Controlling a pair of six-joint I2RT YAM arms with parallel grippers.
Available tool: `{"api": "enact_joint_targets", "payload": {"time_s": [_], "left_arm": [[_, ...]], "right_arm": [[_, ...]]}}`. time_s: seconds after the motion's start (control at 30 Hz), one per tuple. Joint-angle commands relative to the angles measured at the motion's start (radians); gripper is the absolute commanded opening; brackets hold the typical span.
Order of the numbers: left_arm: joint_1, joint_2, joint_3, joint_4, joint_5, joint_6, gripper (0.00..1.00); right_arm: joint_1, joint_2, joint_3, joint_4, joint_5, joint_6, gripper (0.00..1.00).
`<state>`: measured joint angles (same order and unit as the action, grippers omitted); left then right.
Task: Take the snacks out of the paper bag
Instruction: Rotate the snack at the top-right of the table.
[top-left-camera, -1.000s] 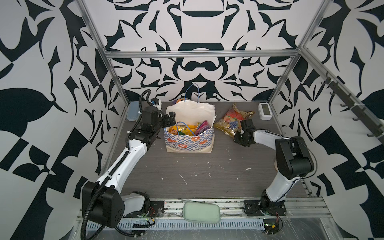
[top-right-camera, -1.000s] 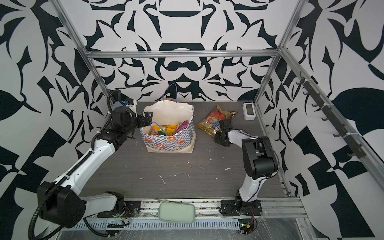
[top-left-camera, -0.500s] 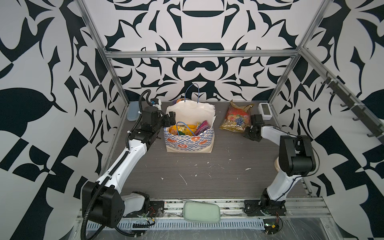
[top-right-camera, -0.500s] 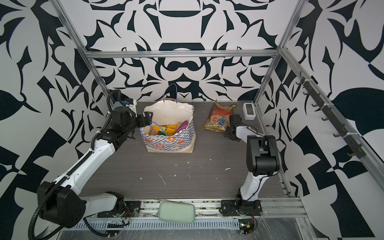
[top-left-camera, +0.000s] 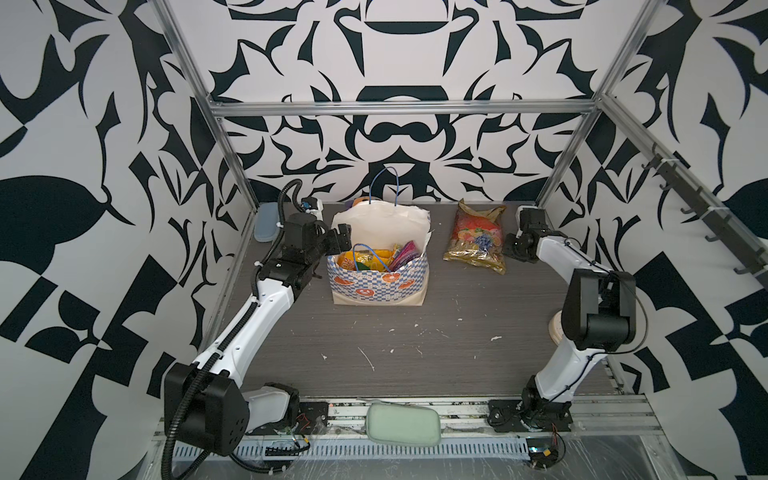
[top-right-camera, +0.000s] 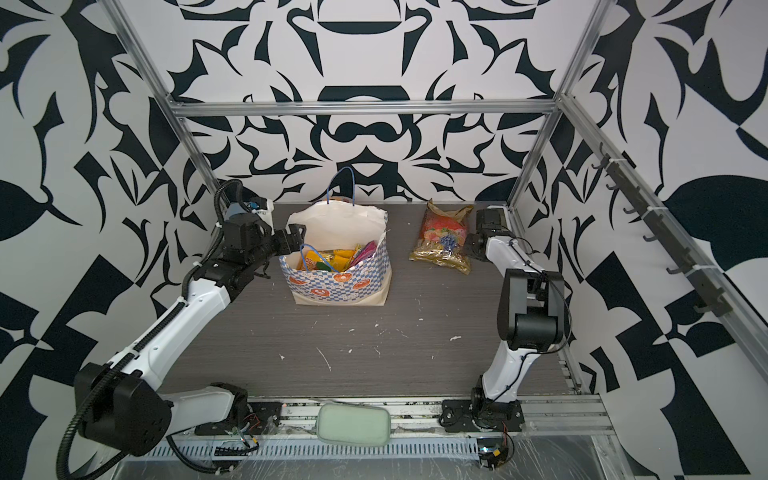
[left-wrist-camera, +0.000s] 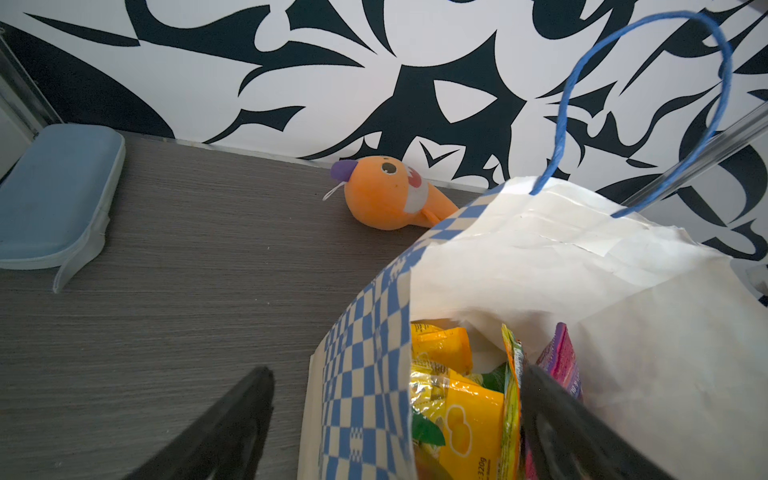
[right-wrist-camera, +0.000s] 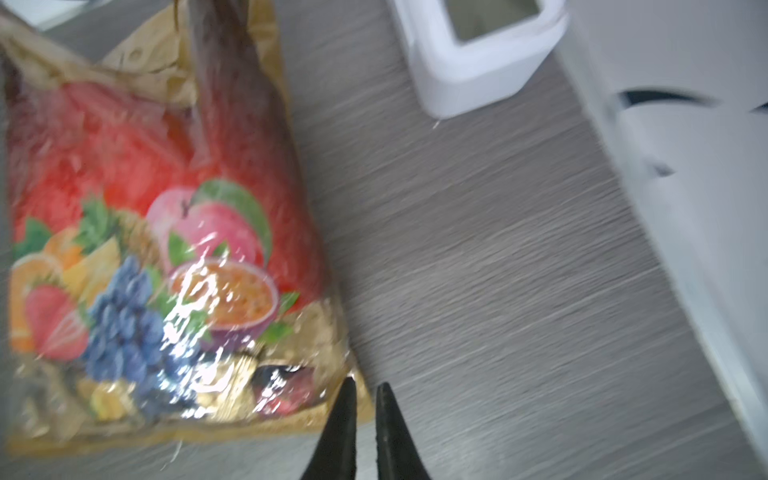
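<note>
The paper bag stands upright at the back middle in both top views, with one blue cord handle raised. Yellow-orange, green and purple snacks lie inside it. My left gripper is open and straddles the bag's left wall, one finger outside and one inside. The large gold-red fruit-print packet lies flat on the table to the right of the bag. At that packet's near right corner, my right gripper is shut to a thin slit with nothing seen between the tips.
An orange plush toy lies behind the bag by the back wall. A blue case sits in the back left corner. A small white box stands beyond the fruit packet near the right wall. A pale green pouch rests on the front rail.
The right gripper has swung back and to the right. The fruit packet went with it and now lies further from the bag. The left arm has not moved.
</note>
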<state>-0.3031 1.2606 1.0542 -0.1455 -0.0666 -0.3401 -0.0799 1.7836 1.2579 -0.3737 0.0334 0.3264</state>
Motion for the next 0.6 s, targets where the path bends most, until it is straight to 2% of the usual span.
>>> {"api": "enact_joint_targets", "payload": {"time_s": [0.0,0.03,0.1,0.2,0.3,0.37,0.47,0.57], "left_arm": [[0.001,-0.029,0.007,-0.018,-0.007,0.003,0.95],[-0.001,-0.028,0.004,-0.011,-0.007,0.003,0.95],[0.0,-0.016,0.007,-0.007,-0.003,0.005,0.94],[0.0,0.006,0.041,-0.038,0.008,0.015,0.92],[-0.001,0.043,0.068,-0.075,-0.009,0.02,0.88],[-0.001,0.056,0.089,-0.101,-0.009,0.027,0.81],[-0.008,0.056,0.095,-0.108,-0.004,0.032,0.77],[-0.013,0.058,0.098,-0.114,-0.008,0.042,0.65]], "right_arm": [[0.019,-0.095,-0.081,0.037,-0.184,0.107,0.12],[0.042,-0.107,-0.101,0.068,-0.228,0.128,0.08],[0.111,-0.115,-0.097,0.092,-0.235,0.135,0.04],[0.223,-0.089,-0.032,0.099,-0.182,0.119,0.0],[0.295,0.02,0.089,0.068,-0.101,0.099,0.0],[0.318,0.112,0.193,0.016,-0.036,0.091,0.0],[0.34,0.221,0.31,-0.009,0.003,0.095,0.0],[0.343,0.304,0.403,-0.026,0.03,0.098,0.0]]}}
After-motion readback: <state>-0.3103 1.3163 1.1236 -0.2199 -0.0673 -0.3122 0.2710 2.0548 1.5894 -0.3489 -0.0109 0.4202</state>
